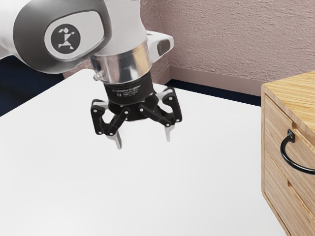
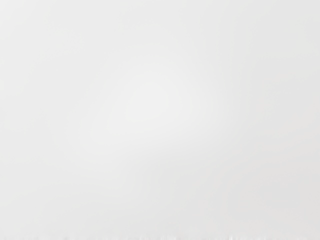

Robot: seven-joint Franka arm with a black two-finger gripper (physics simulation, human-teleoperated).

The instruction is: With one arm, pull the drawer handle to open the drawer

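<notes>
The white table (image 1: 147,196) spreads under me, and my wrist view looks straight down on its bare surface (image 2: 160,120). At the exterior view's right edge stands a wooden cabinet (image 1: 295,98). Its upper drawer (image 1: 275,123) sits flush with the front. My arm (image 1: 59,34) comes in from the upper left. My pincer (image 1: 142,141) hangs above the table with its fingers spread apart and nothing between them, well to the left of the cabinet. The black loop handle (image 1: 285,153) hangs on the drawer front, untouched.
</notes>
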